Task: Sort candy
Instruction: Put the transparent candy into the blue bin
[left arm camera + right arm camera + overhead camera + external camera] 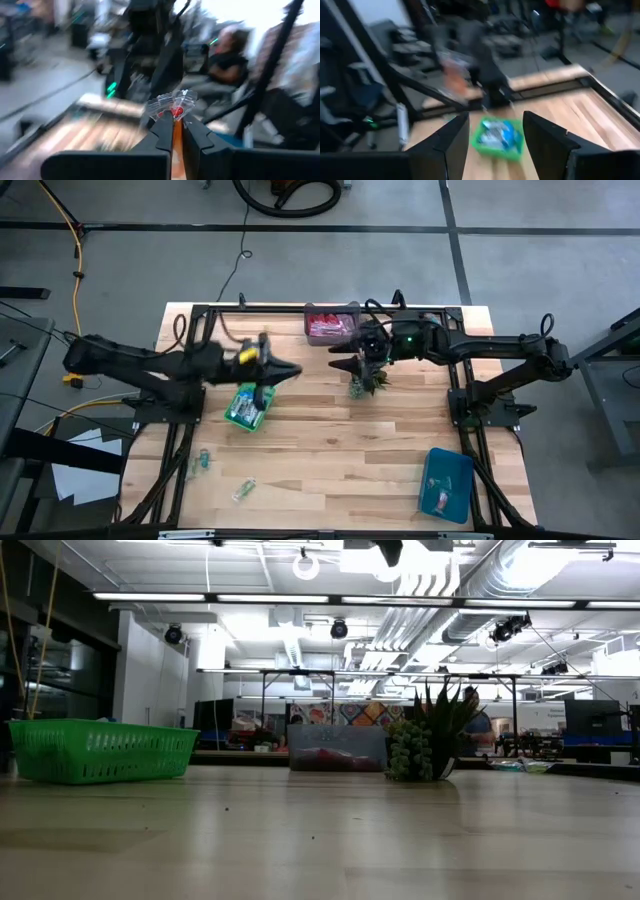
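**Left gripper carrying a red candy past the green bin**

Left gripper (172,131): fingers pressed together on 1 wrapped candy (172,106), clear twist wrapper with a red centre, sticking out past the fingertips. High view puts this gripper (292,370) in the air just past the green bin (246,407), pointing toward table centre. Arm blurred in both views.

Right gripper (494,134): fingers apart, nothing between them. It sits near the small spiky plant (366,380), in front of the clear bin of pink candy (332,325) at the far edge.

Candy spread, by high view:
- green bin holds blue-and-white pieces (496,133)
- clear far bin holds pink/red ones
- blue bin (446,483) at the near right corner holds a few pieces, colour too small to tell
- 2 loose pieces on the wood near the left front, 1 at (203,460), 1 at (243,490)

Key relation: the held candy is red, and the bin of like colour lies ahead and to the right of the left gripper, across the table's far edge. The right arm is nearer that bin, but its hand is empty. Judgement: the drop belongs there, not in the green bin.
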Controlling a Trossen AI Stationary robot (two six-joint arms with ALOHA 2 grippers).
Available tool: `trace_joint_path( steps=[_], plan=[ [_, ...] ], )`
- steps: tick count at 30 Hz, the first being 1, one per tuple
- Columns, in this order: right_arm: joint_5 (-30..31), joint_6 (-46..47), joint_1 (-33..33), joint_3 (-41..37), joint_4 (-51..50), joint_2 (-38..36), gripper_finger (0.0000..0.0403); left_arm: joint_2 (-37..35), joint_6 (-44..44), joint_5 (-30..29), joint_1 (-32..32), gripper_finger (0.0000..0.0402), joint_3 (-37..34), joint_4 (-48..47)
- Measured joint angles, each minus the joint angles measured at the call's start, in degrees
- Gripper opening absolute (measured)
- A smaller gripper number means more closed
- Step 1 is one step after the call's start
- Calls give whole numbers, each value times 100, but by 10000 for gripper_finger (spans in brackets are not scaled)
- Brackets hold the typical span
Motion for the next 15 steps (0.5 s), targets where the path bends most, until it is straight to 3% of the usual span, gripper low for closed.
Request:
trace_joint_path(
  steps=[4,7,11,15],
  plan=[
    [-500,-19,30,0,605,0,181,482,18,1477,833,1,0,1244],
    [-512,-159,97,0,753,0,181,825,-228,2210,1215,1,-3,2036],
    [-491,-161,149,0,863,42,181,1182,-366,2703,1449,1,-2,2874],
    [-256,-147,163,-4,966,141,181,1353,-385,2833,1526,1,-7,2917]
  ],
)
